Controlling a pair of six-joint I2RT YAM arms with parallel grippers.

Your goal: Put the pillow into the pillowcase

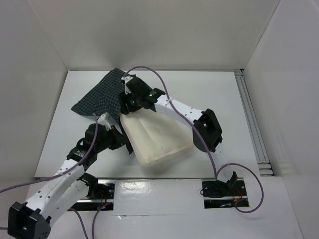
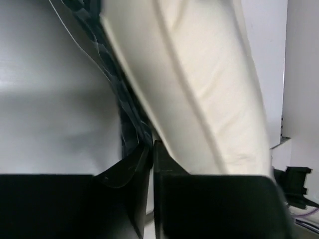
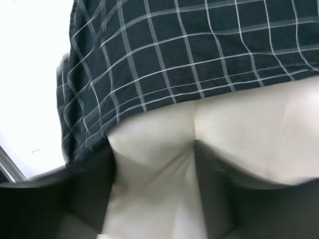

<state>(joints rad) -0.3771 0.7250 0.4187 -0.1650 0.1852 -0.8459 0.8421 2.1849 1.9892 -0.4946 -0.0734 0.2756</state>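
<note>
Right jaws parted, straddling a fold of the pillow (image 3: pixel 239 129) at the pillowcase (image 3: pixel 174 50) edge; left jaws almost together by the checked cloth, grip unclear. Both lie on the counter (image 1: pixel 214 94).

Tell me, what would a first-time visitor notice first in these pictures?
First, the plump cream fabric pillow lying mid-way across the white table, its far end covered by the dark navy checked cloth pillowcase at the far left. Next come the right gripper, at the pillowcase's hem over the pillow, and the left gripper, at the pillow's left edge beside the checked cloth.
</note>
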